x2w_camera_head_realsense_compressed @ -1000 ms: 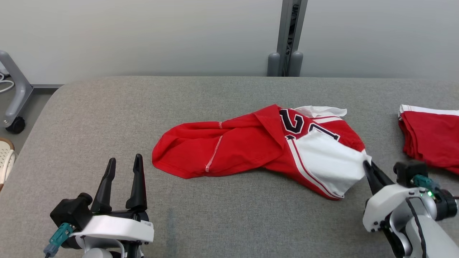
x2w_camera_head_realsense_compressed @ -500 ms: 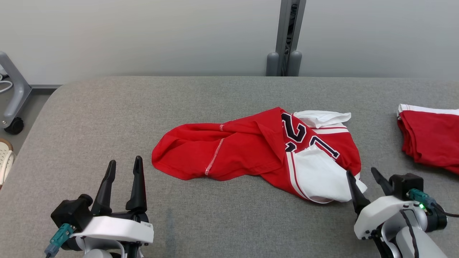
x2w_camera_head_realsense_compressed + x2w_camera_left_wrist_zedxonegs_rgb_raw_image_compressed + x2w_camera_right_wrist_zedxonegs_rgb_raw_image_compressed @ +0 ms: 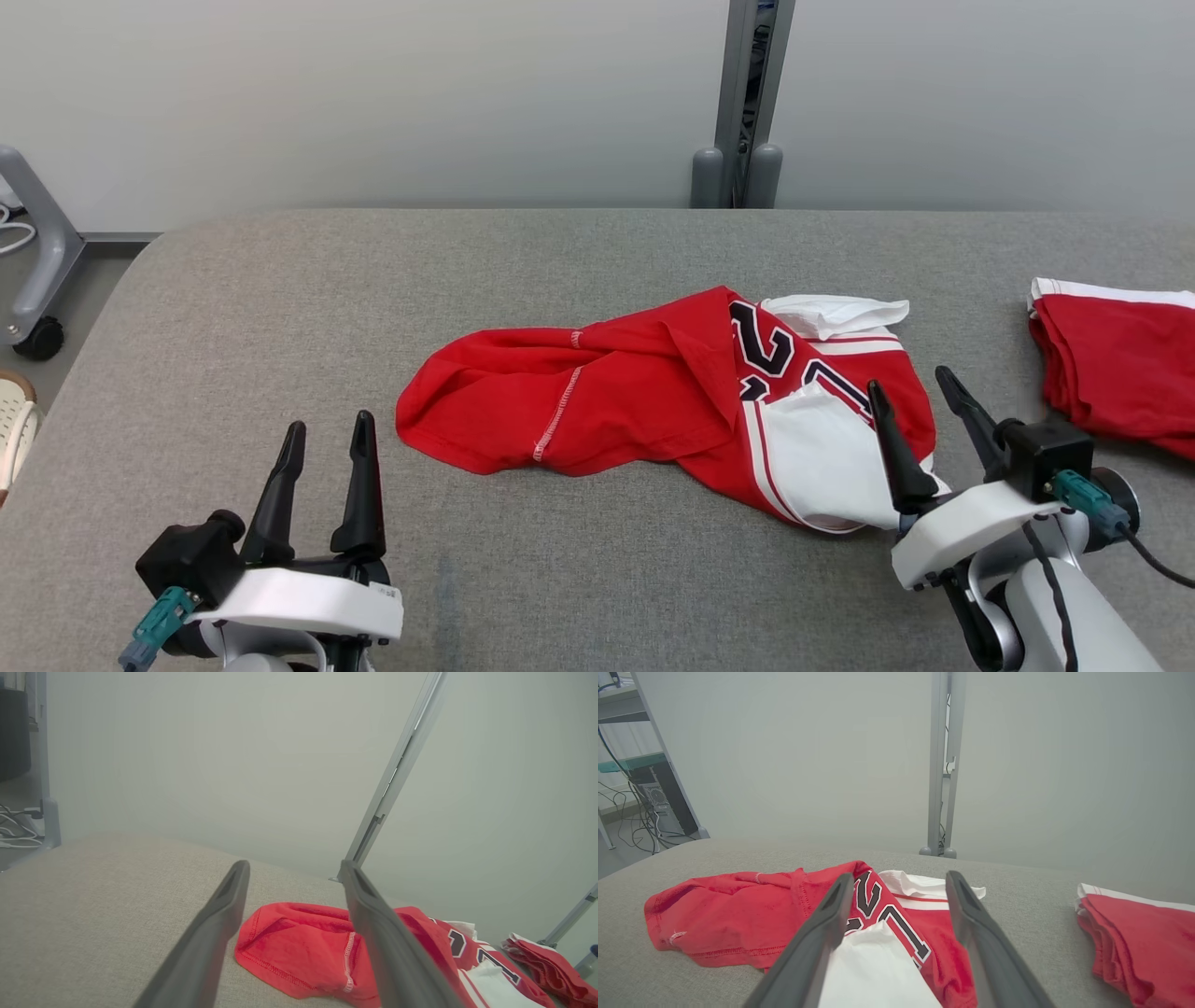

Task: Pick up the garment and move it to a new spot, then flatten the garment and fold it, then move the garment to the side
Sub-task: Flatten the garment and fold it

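Head view: right claw (image 3: 907, 378) newly splayed, garment (image 3: 635, 401) loose.

Jersey (image 3: 653, 392) numerals partly covered, spare garment (image 3: 1111, 373) cropped (right edge)

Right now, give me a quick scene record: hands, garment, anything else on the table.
table: grey fabric top
garment: red and white, crumpled, mid-table
left hand: open, empty, apart from the garment, near its left end
right hand: open, empty, at the garment's white right end
second garment: red, white-trimmed, at the table's right
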{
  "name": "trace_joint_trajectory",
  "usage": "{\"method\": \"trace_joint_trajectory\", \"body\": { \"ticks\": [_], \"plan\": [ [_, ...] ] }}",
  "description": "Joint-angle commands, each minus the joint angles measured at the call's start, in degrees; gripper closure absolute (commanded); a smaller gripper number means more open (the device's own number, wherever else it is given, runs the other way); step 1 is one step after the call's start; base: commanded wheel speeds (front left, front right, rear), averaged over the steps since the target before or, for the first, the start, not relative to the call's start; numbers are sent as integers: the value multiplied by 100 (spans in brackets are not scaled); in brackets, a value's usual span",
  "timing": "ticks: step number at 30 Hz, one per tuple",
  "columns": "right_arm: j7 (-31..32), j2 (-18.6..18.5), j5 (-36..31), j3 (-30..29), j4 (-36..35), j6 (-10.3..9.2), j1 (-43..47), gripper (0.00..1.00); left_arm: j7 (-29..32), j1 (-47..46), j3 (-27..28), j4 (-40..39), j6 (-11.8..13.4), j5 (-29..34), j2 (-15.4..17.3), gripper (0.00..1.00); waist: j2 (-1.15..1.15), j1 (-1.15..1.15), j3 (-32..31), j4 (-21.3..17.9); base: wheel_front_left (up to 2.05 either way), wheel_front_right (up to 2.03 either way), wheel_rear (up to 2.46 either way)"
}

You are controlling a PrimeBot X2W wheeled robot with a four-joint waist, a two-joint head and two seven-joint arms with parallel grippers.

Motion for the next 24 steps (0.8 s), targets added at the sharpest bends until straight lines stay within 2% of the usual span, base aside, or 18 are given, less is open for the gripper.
{"method": "trace_joint_trajectory", "body": {
  "ticks": [1,14,18,24],
  "plan": [
    [-59,-3,-44,2,-45,1,110,0,-1,35,-14,-27,-22,21,24,0,0,0,-6,2,0,0,0],
    [-89,-16,-128,-97,-13,1,221,0,-1,119,-108,-35,-7,-25,24,0,0,0,56,-28,0,0,0],
    [41,21,-109,-294,241,1,242,0,-1,99,-141,-41,2,-12,24,0,0,0,142,-41,0,0,0],
    [369,-30,-81,-243,706,0,41,0,-1,-81,-209,-11,-32,67,24,0,0,0,395,-25,0,0,0]
  ]
}}
